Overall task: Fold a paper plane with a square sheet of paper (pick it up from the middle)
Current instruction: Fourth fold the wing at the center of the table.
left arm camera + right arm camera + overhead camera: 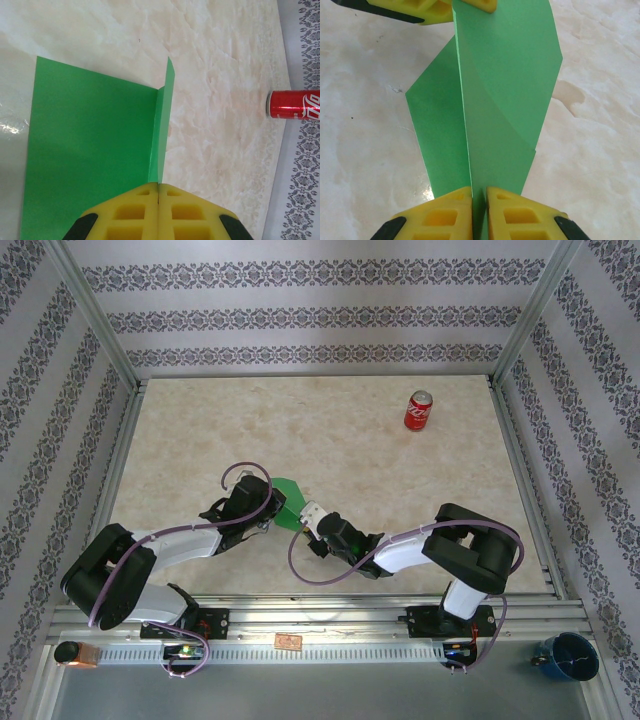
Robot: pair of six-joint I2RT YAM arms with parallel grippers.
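As they angle inward together, L claw, R claw, both pinching paper

The paper is plain bright green, the soda can red, the jaws yellow, the table marbled beige.

Your sheet of paper is on the table, close to the middle and a bit toward the near edge, with part of it lifted up. Your left gripper is on its left side and your right gripper is on its right side. Each one has the paper between its fingers. The can is far behind and to the right, well apart. A cup sits past the near right corner.
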